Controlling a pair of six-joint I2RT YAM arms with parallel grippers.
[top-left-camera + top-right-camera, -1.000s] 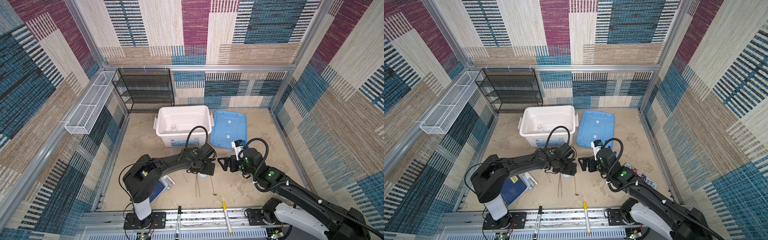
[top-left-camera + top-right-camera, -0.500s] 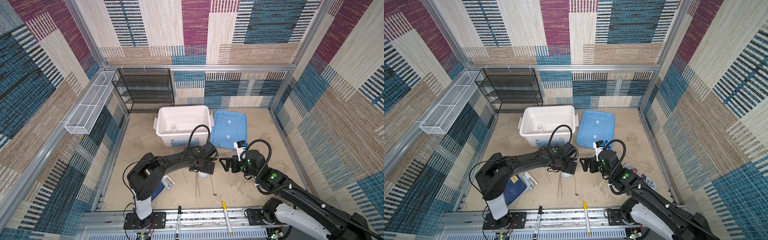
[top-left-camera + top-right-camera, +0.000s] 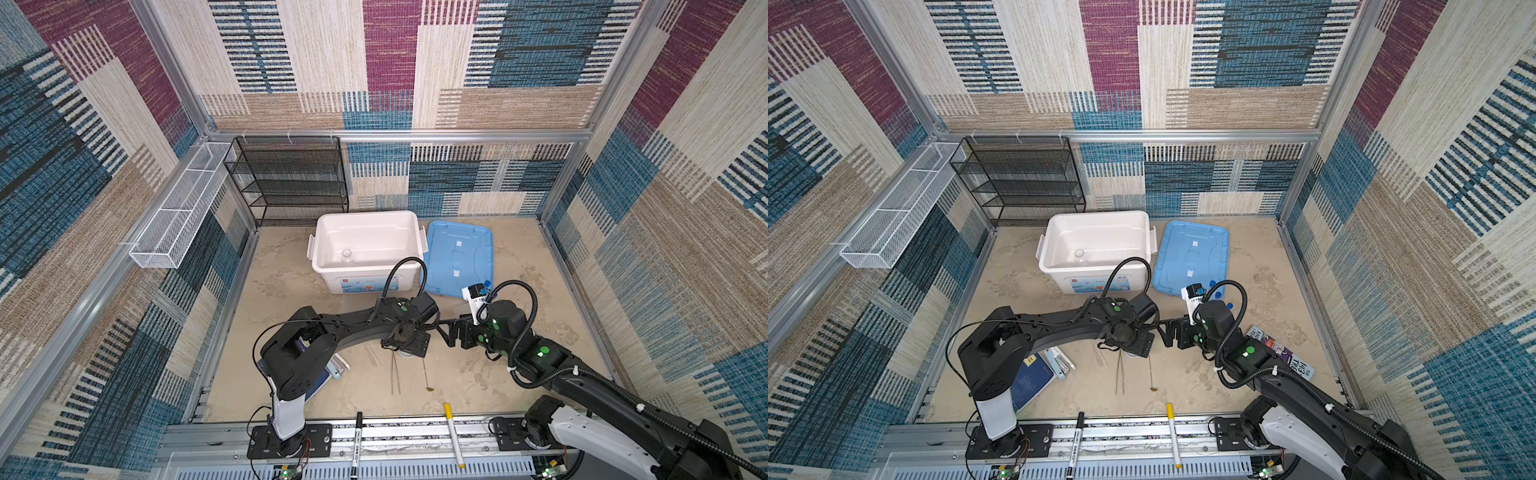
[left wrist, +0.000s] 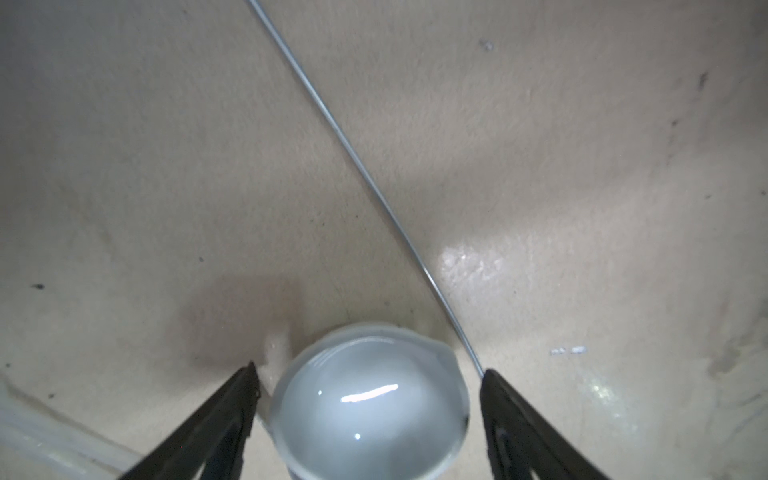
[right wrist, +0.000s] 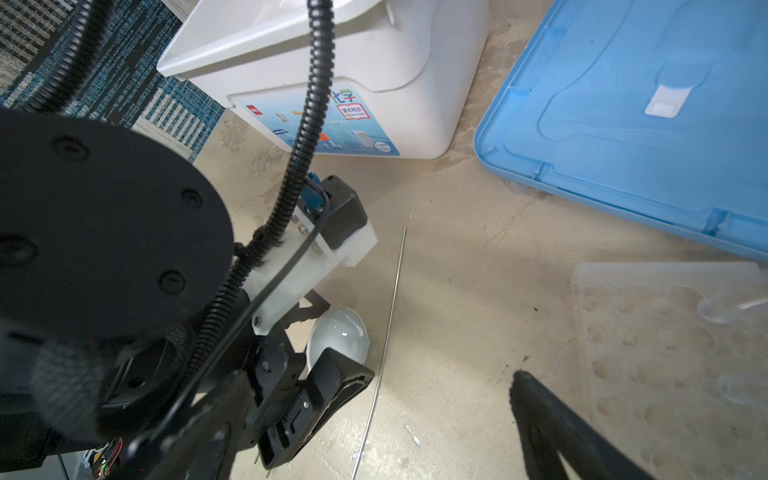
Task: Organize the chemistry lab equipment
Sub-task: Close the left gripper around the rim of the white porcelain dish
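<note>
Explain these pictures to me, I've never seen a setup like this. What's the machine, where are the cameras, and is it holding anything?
These are two black robot arms mounted at the near edge of a sandy tabletop, inside patterned walls. Both top views look down on the whole scene from above. The two close-ups come from a camera on each arm's wrist.

The left gripper is open, with one jaw on each side of a small white dish and neither touching it. The right gripper is also open and holds nothing.

On the table lie metal tweezers, a long thin spoon and a clear plastic rack. There is also a white bin with a small glass beaker inside, and its blue lid beside it.
</note>
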